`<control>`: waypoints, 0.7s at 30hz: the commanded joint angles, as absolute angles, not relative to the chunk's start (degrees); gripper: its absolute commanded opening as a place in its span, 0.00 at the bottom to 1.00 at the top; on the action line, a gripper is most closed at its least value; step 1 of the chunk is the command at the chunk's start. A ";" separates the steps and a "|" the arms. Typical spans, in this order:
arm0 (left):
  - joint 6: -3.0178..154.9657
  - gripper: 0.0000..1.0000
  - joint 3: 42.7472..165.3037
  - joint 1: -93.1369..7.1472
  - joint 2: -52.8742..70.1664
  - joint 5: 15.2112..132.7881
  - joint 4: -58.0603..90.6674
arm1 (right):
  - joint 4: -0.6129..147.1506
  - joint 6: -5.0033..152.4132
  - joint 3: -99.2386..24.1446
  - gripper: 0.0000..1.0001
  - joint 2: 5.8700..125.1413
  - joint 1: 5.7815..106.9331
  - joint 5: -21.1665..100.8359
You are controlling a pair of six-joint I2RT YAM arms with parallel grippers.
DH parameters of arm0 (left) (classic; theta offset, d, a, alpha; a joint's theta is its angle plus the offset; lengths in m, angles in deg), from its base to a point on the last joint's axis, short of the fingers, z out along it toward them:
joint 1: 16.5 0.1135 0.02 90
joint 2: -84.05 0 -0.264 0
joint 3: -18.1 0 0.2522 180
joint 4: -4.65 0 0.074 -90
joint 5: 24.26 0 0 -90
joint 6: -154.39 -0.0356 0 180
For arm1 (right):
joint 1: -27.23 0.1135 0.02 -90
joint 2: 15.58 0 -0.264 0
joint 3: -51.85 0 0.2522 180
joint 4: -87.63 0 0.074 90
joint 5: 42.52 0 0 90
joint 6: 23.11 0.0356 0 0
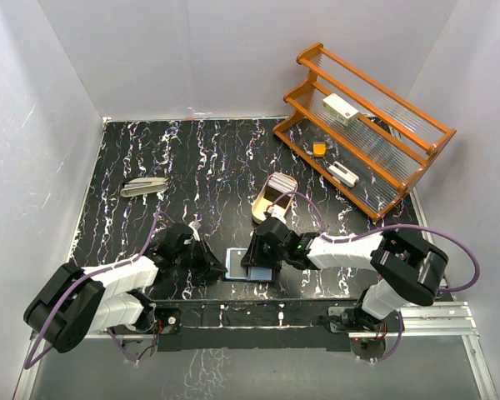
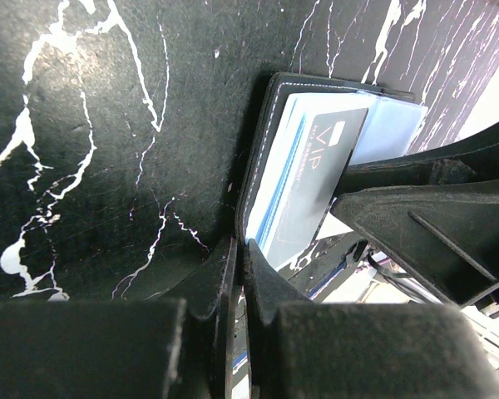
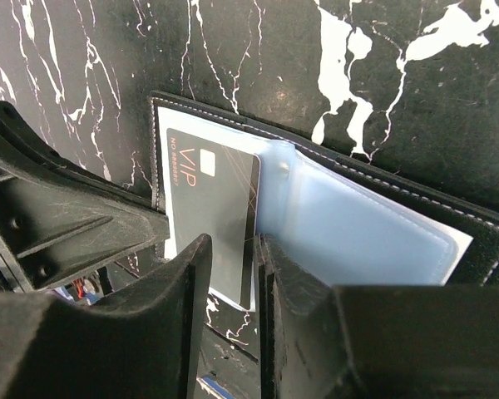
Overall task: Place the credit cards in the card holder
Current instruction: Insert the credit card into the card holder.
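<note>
The card holder point(image 1: 236, 263) lies open on the black marbled table between my two grippers. In the left wrist view its black stitched cover point(image 2: 262, 141) holds a dark grey credit card printed VIP point(image 2: 316, 183) over a pale card with a blue stripe point(image 2: 279, 174). My left gripper point(image 2: 239, 247) point(image 1: 221, 265) is shut, pinching the holder's left edge. My right gripper point(image 3: 233, 241) point(image 1: 262, 263) stands narrowly open over the holder point(image 3: 358, 224). The VIP card's point(image 3: 212, 191) right edge sits in the gap, and one finger rests on the blue-grey sleeve.
A cream oval-ended tray point(image 1: 275, 196) stands just behind the holder. At the back right is a wooden rack point(image 1: 383, 158) with a white box point(image 1: 340, 108) and small items on it. A grey object point(image 1: 143, 187) lies at the left. White walls surround the table.
</note>
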State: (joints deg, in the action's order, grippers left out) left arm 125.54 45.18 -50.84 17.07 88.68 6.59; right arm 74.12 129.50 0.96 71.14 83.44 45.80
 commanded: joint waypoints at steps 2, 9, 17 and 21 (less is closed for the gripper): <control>124.88 0.00 44.07 -51.40 16.77 88.16 9.04 | 72.68 127.68 -2.05 0.25 69.77 83.92 48.89; 124.77 0.00 43.99 -51.39 17.78 87.80 9.68 | 66.74 119.02 -4.18 0.36 65.34 83.92 51.54; 124.78 0.00 43.98 -51.39 17.83 88.06 9.70 | 50.73 100.76 -18.47 0.44 65.71 82.33 62.83; 124.66 0.00 44.04 -51.39 18.35 88.06 10.11 | 44.76 91.98 -26.46 0.45 68.76 79.24 67.79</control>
